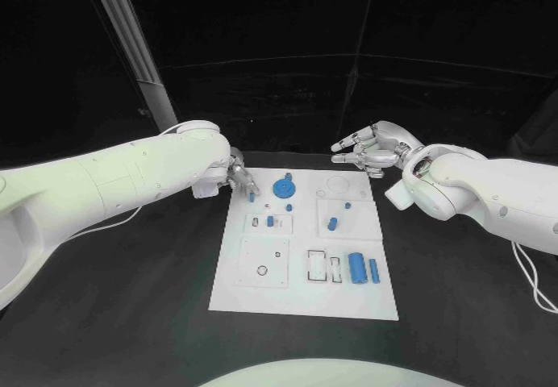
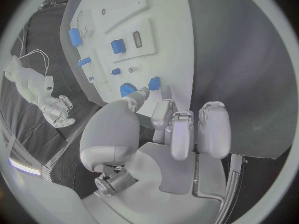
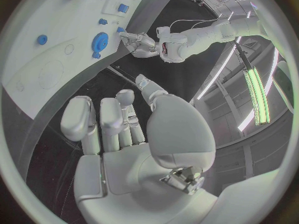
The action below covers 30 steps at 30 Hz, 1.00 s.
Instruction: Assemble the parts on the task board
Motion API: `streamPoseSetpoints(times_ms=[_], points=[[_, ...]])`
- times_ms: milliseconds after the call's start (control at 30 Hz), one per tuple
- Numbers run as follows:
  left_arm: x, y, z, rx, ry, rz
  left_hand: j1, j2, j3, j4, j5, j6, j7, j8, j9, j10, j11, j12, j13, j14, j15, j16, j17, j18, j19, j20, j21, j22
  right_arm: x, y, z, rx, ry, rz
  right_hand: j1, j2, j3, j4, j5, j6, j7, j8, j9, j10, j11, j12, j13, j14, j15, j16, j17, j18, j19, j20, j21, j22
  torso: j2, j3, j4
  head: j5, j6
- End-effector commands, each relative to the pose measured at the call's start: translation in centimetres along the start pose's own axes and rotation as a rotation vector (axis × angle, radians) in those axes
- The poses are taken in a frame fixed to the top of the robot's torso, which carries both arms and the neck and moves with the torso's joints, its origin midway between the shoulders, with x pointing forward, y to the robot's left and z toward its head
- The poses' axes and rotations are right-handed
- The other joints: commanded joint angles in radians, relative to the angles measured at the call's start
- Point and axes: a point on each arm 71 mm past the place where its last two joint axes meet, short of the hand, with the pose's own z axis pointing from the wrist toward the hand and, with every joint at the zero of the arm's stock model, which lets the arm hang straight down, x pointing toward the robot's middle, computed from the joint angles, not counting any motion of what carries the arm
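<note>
Reaching in over the far left corner of the white rectangular task board (image 1: 305,302), the left silver many-fingered hand (image 1: 237,179) is pinching a small blue peg-like part (image 1: 252,194) between a thumb tip and a fingertip, just above or at the board surface. In the left wrist view the remaining fingers (image 2: 213,129) are lying loosely curled and apart from the pinch, which suggests a precision hold chosen to keep the small blue peg-like part (image 2: 154,83) visible and steerable toward a seat. Whether the peg is already touching the board cannot be told.

The round blue gear-like disc (image 1: 286,189) is sitting just beside that hand, on the board's far row. Nearer the robot, a short blue cylinder (image 1: 357,267) and a slimmer blue bar (image 1: 374,271) are lying side by side near the right edge, probably staged as loose stock awaiting placement. Several small blue pieces are standing in the middle blocks.

The right silver many-fingered hand (image 1: 370,151) is hovering beyond the board's far right corner, well apart from every part. Its fingers (image 3: 79,119) are partly curled around nothing, so it is empty and appears parked clear of the work.

Judgement: assembly is at an early-to-middle stage, with insertion of the pinched peg as the step in hand.
</note>
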Motion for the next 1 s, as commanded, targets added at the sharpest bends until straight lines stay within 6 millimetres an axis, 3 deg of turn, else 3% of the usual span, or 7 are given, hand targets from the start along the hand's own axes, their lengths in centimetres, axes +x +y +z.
streamPoseSetpoints(times_ms=[33,800,900,1000], points=[[0.07,-0.29,-0.03,0.018,0.008,0.014,0.011,0.005,0.002,-0.009,-0.002,0.01,-0.001,0.005,-0.002,-0.003,0.002,-0.003,0.052,0.092,0.005,-0.001,0.207,-0.006,0.002,0.005,-0.004,0.045,0.07,0.19,0.05,-0.008,0.008,0.0,-0.008,0.002,-0.001,-0.003,0.006,-0.001,0.0,-0.001,0.001,-0.001,0.0,-0.005,-0.001,0.009,0.0,-0.005,0.0,0.014,0.0,-0.003,-0.003,-0.001,0.0,-0.0005,-0.0001,-0.002,-0.001],[0.51,-0.67,0.05,0.04,0.012,0.016,0.042,0.04,0.024,-0.065,-0.002,0.014,-0.005,0.008,-0.018,-0.004,-0.001,-0.008,0.05,0.091,0.003,-0.002,0.207,-0.006,0.002,0.003,-0.005,0.047,0.19,0.23,0.17,-0.008,0.012,0.0,-0.009,0.004,0.001,-0.004,0.007,-0.002,0.0,-0.001,0.002,0.0,0.0,-0.004,-0.002,0.01,0.0,-0.004,0.002,0.014,0.001,-0.003,-0.004,-0.001,0.0,-0.0007,0.0,-0.001,-0.006],[0.46,-0.64,0.04,0.043,0.005,0.011,0.061,0.064,0.041,-0.082,-0.001,0.015,-0.009,0.009,-0.021,-0.003,-0.004,-0.009,0.049,0.092,0.002,-0.001,0.207,-0.006,0.002,0.002,-0.005,0.048,0.18,0.22,0.17,-0.007,0.012,0.0,-0.009,0.004,0.001,-0.004,0.007,-0.002,0.0,-0.001,0.002,0.0,0.0,-0.004,-0.002,0.01,0.0,-0.004,0.002,0.014,0.001,-0.003,-0.004,-0.001,0.0,-0.0004,-0.0001,-0.001,-0.007],[0.42,-0.6,0.01,0.049,-0.003,0.0,0.11,0.112,0.082,-0.121,-0.001,0.022,-0.016,0.02,-0.016,-0.002,-0.01,-0.008,0.049,0.092,-0.003,0.0,0.209,-0.007,0.004,-0.001,-0.004,0.051,0.18,0.22,0.17,-0.007,0.012,0.0,-0.009,0.004,0.001,-0.004,0.007,-0.002,0.0,-0.001,0.002,0.0,0.0,-0.004,-0.002,0.01,0.0,-0.004,0.002,0.014,0.001,-0.003,-0.004,-0.001,0.0,-0.0006,-0.0005,-0.001,-0.008]])
